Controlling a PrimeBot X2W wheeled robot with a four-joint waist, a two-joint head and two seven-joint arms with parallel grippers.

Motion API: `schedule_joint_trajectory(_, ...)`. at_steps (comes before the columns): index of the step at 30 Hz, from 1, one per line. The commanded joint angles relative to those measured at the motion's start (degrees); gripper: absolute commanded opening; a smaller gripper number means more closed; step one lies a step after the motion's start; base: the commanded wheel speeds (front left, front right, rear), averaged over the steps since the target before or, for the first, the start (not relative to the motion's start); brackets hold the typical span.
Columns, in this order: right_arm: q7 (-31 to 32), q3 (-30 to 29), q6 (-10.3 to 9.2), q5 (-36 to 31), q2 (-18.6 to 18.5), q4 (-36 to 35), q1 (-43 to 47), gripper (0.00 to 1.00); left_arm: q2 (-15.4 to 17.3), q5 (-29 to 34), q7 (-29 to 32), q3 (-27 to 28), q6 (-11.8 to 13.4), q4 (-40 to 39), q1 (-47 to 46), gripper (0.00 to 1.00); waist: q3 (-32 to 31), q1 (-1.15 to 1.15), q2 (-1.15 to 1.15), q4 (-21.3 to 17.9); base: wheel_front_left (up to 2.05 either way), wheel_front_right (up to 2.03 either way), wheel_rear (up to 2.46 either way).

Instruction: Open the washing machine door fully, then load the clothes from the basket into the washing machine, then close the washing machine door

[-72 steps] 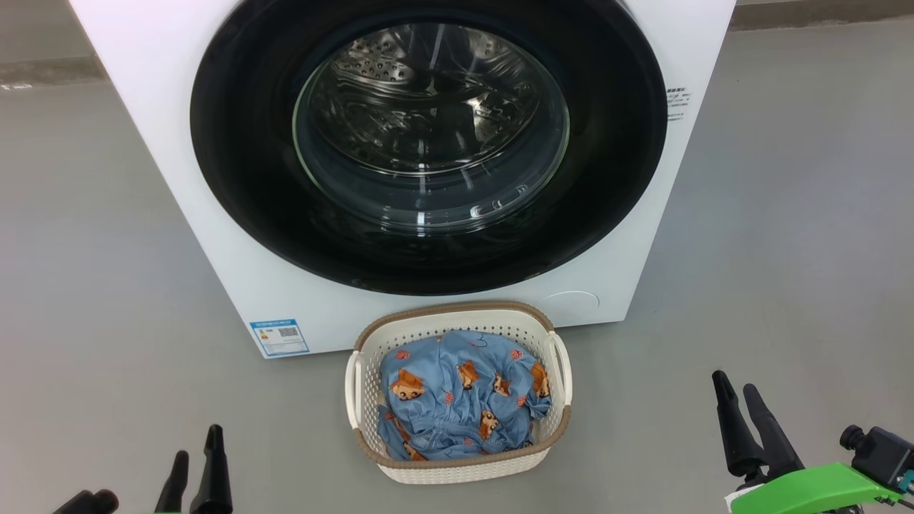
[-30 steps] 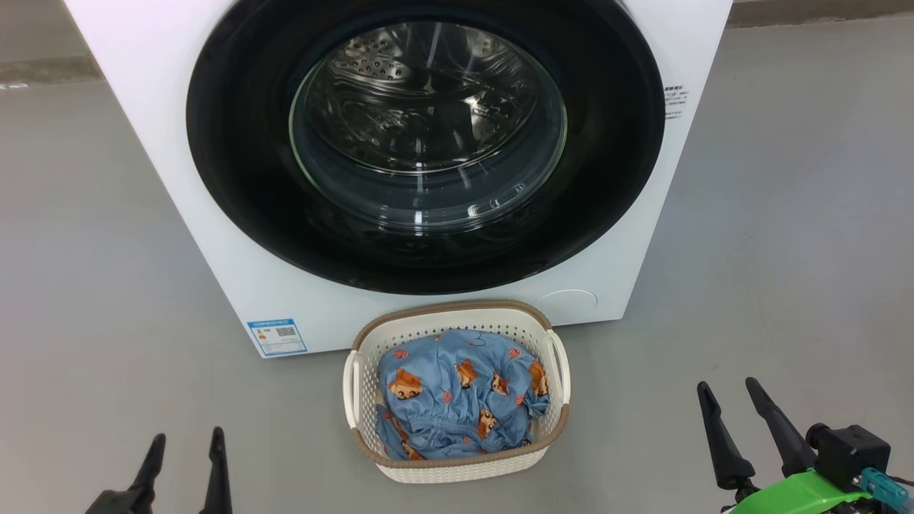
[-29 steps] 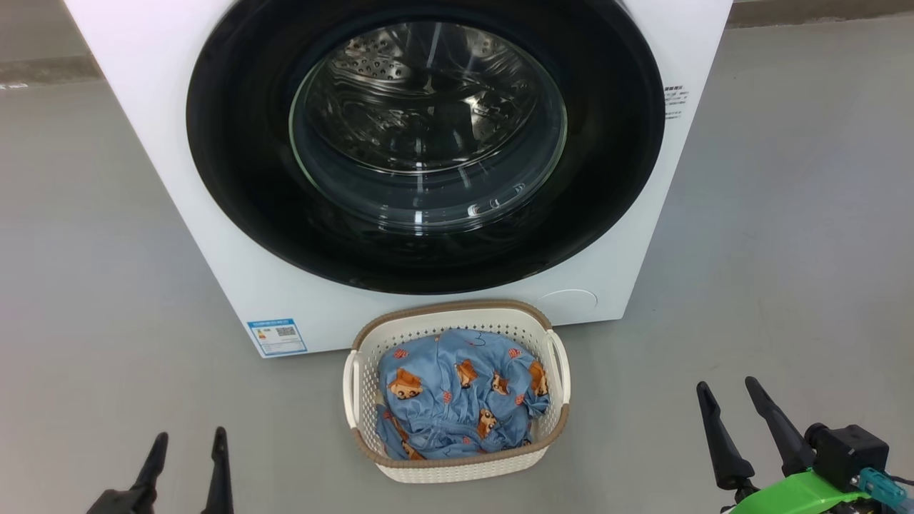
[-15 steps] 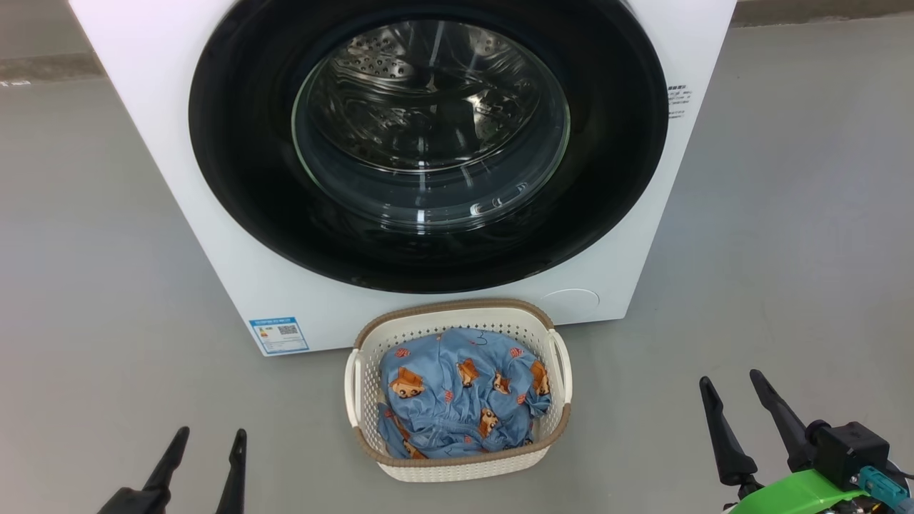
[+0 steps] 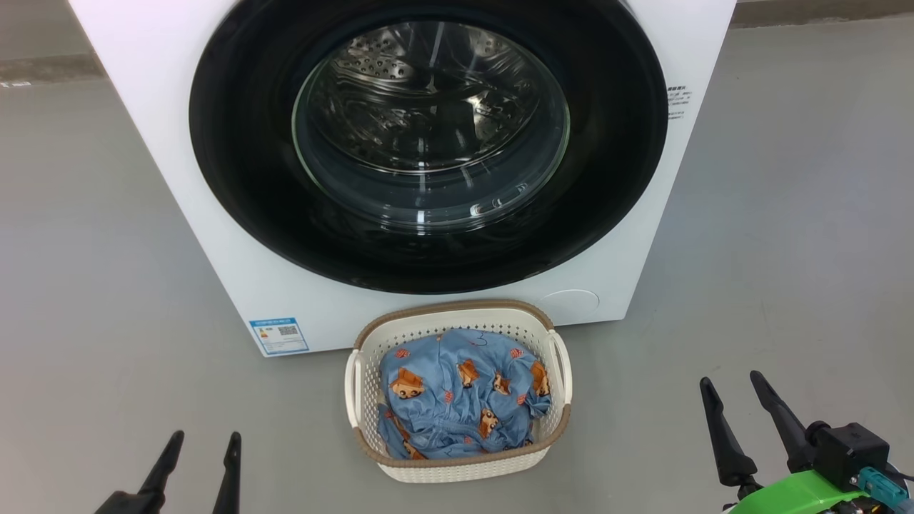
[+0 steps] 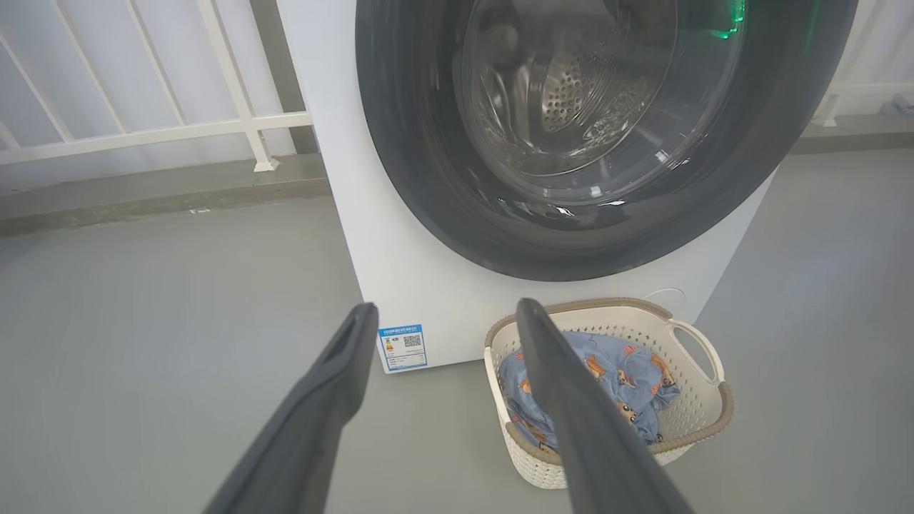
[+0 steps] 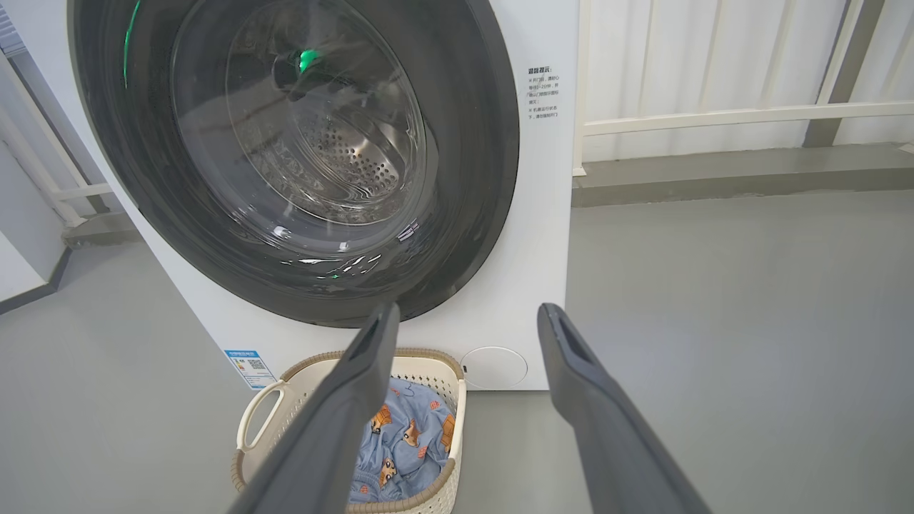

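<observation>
The white washing machine (image 5: pixel 235 235) faces me with its round black-rimmed glass door (image 5: pixel 243 178) shut flat against the front. On the floor just before it stands the cream basket (image 5: pixel 457 467) with a brown rim, holding the blue clothes (image 5: pixel 457 400) printed with orange animals. My left gripper (image 5: pixel 205 441) hovers open at the lower left, well left of the basket and empty. Open and empty too, my right gripper (image 5: pixel 730 380) hangs at the lower right. The left wrist view shows the door (image 6: pixel 414 178) and basket (image 6: pixel 700 421) ahead; the right wrist view shows the door (image 7: pixel 485 178) and clothes (image 7: pixel 400 442).
Bare grey floor (image 5: pixel 107 285) spreads on both sides of the machine. A white railing (image 6: pixel 143 132) stands behind on the left and another railing (image 7: pixel 714 114) on the right. A blue label (image 5: pixel 280 335) and a round white cover (image 5: pixel 569 303) mark the machine's lower front.
The left gripper has barely moved in the head view over the last second. The right gripper barely moved either. Door, basket and clothes are unmoved.
</observation>
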Motion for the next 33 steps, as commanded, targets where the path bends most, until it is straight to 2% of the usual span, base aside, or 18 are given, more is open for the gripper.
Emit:
schedule_joint_trajectory(1, -0.69, 1.51, -0.06, -0.32, -0.48, -1.12, -1.71, 1.0, 0.65, -0.73, -0.79, 2.04, -0.15, -0.92, -0.62, 1.0, -0.05, 0.0, 0.0, 0.02, 0.21, 0.21, -0.43)
schedule_joint_trajectory(10, -0.69, 1.7, -0.06, -0.16, -0.34, -1.03, -1.62, 1.0, 0.57, -1.18, -0.79, 2.24, -0.32, -1.1, -0.44, 1.0, -0.21, 0.0, 0.0, -0.08, 0.55, 0.55, -1.09)
schedule_joint_trajectory(25, -0.69, 1.85, -0.06, -0.14, 0.07, -0.98, -1.73, 1.0, 0.52, -2.04, -0.79, 2.23, -0.34, -2.43, -0.89, 1.0, -0.03, 0.0, 0.0, -0.28, 1.15, 1.15, -2.3)
schedule_joint_trajectory(33, -0.69, 1.95, -0.06, -0.03, -0.09, -0.81, -1.98, 1.0, 0.52, -2.6, -0.79, 2.05, -0.38, -2.46, -0.84, 1.0, -0.04, 0.0, 0.0, -0.31, 0.64, 0.64, -1.28)
